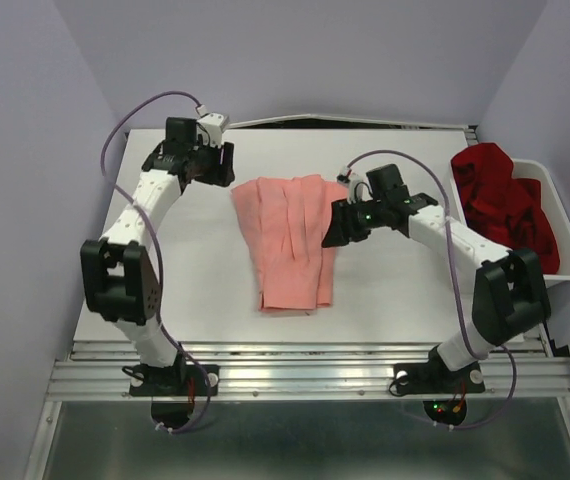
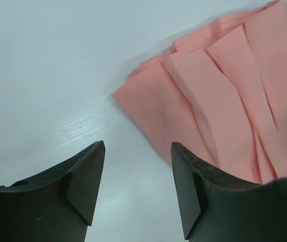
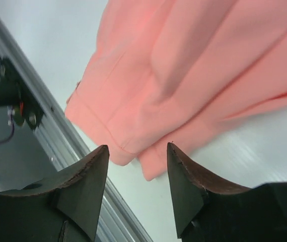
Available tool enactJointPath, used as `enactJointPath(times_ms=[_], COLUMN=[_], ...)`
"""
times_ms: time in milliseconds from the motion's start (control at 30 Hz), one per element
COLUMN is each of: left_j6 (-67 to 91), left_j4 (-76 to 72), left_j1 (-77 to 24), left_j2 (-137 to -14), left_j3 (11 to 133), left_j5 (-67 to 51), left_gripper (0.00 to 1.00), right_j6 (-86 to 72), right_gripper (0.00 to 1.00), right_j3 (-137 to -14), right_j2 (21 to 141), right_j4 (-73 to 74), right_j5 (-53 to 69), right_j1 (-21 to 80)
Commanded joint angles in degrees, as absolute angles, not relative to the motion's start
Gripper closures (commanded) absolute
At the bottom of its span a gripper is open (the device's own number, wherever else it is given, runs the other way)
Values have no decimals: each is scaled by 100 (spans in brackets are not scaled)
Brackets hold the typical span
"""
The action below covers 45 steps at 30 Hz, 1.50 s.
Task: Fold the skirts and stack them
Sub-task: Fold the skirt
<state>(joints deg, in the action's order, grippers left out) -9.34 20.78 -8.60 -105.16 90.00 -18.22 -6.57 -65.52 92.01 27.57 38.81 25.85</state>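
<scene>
The salmon-pink skirt (image 1: 290,240) lies flat on the white table, wide hem at the back, narrow waist toward the front. It also shows in the left wrist view (image 2: 229,96) and in the right wrist view (image 3: 184,70). The deep red skirt (image 1: 500,200) is bunched in the white bin at the right. My left gripper (image 1: 215,172) is open and empty, just left of the pink skirt's back left corner. My right gripper (image 1: 333,232) is open and empty over the pink skirt's right edge.
The white plastic bin (image 1: 563,215) stands at the table's right edge. A metal rail (image 1: 315,375) runs along the front edge, also in the right wrist view (image 3: 58,136). Purple walls close in the back and sides.
</scene>
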Motion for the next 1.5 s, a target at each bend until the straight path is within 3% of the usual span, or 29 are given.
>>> enactJointPath(times_ms=[0, 167, 500, 700, 1233, 1400, 1467], left_j6=[-582, 270, 1389, 1634, 1714, 1731, 1740], left_j4=[1504, 1205, 1362, 1371, 1353, 1503, 1512], left_j1=[-1264, -3088, -5000, -5168, -5511, -5476, -5476], left_j2=[-8651, -7770, -8867, -9439, -10397, -10556, -10494], left_j3=[7835, 6892, 7110, 7075, 7233, 7409, 7392], left_j5=[-1516, -292, 843, 633, 685, 887, 949], left_gripper=[34, 35, 42, 45, 51, 55, 58], right_j6=[-1650, -2364, -3182, -3348, -3542, -3446, -3367], right_gripper=[44, 46, 49, 59, 66, 53, 52], right_j3=[-6225, -5608, -5151, -4633, -4254, -4219, -4227], right_j2=[8580, 8604, 9334, 9483, 9932, 9704, 9572], right_j4=[1917, 1213, 695, 71, -888, -695, -485], right_j5=[2966, 2216, 1986, 2634, 3164, 3287, 3252], right_j1=[2277, 2276, 2276, 2276, 2276, 2224, 2224])
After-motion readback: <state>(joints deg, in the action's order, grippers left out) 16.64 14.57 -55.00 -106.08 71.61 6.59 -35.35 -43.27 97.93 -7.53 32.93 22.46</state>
